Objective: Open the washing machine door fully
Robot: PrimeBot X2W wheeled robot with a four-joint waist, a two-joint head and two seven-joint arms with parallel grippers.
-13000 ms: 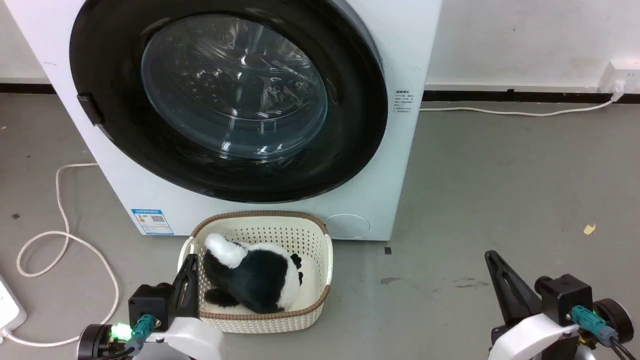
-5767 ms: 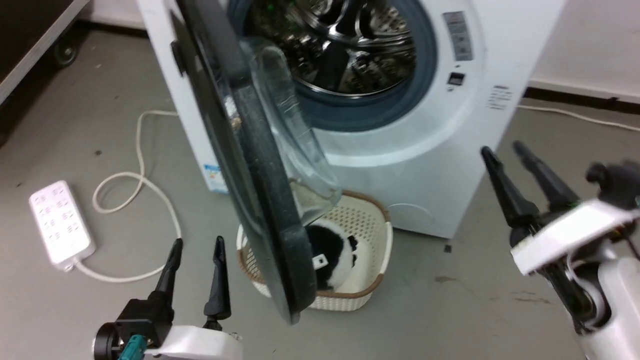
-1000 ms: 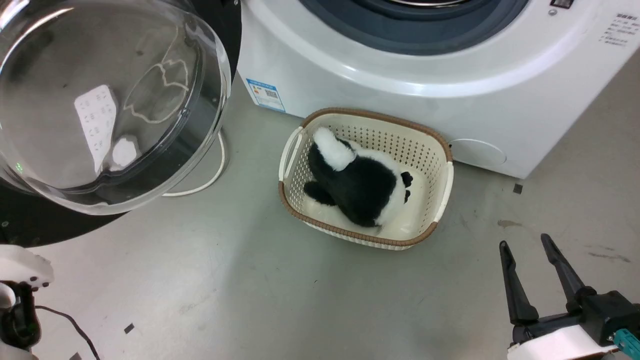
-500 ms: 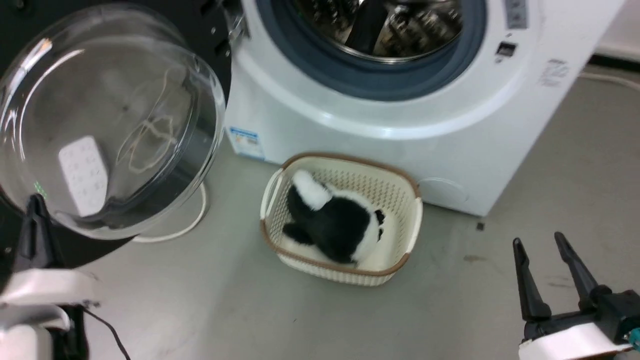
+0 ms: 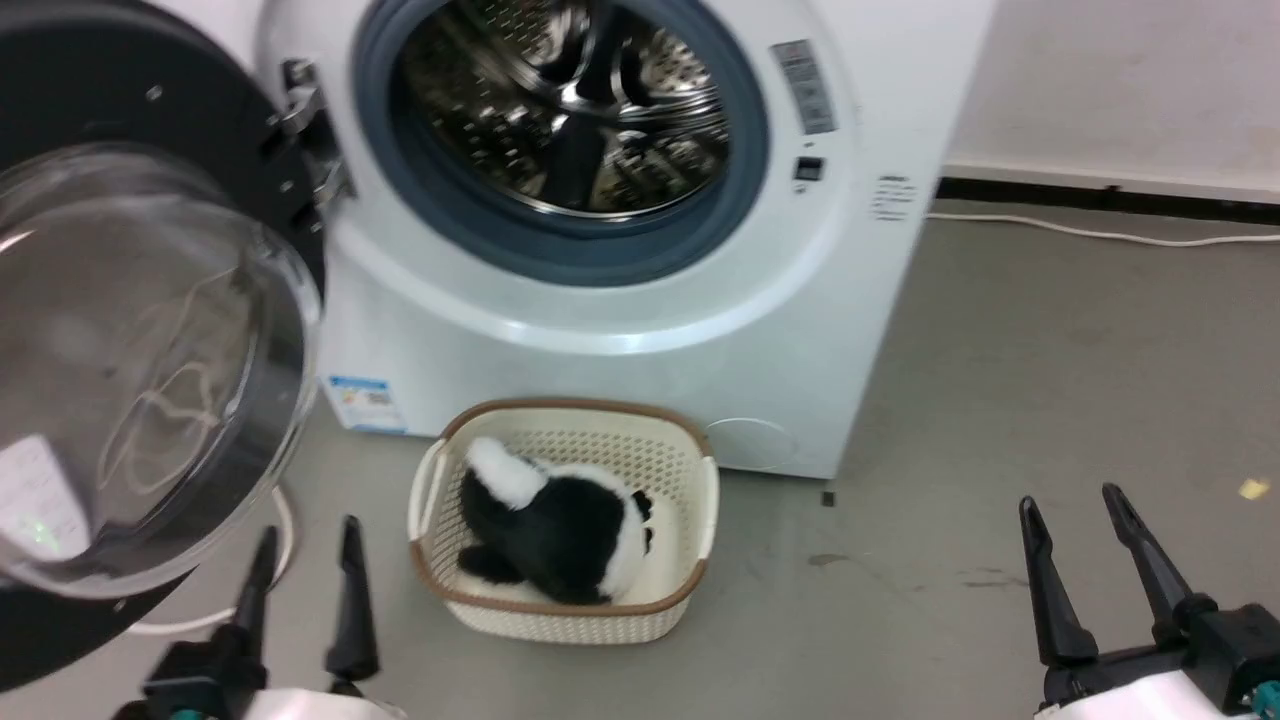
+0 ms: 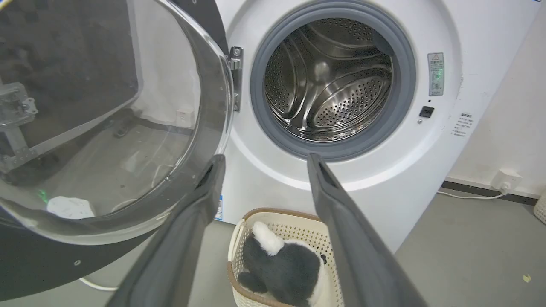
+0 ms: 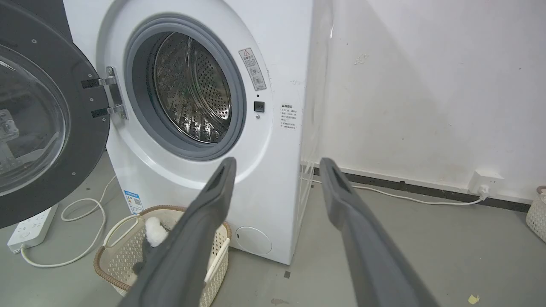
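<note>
Glossy black round washing machine door (image 5: 140, 350) with bulging clear glass bowl, standing wide open at far left: probably heavy, stiff, slick; best pushed at the black rim. Near its lower edge, dark-fingered left end effector (image 5: 308, 535) spread, empty. White front-loading washing machine (image 5: 600, 340) centre, far. Dark-fingered right end effector (image 5: 1070, 500) near right, spread, empty.

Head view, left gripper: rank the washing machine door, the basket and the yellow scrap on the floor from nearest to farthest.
From the left gripper:
1. washing machine door: immediately to its left, with its lower rim beside the fingers.
2. basket: to its right, a clear gap away.
3. yellow scrap: far right, across the whole view.
</note>
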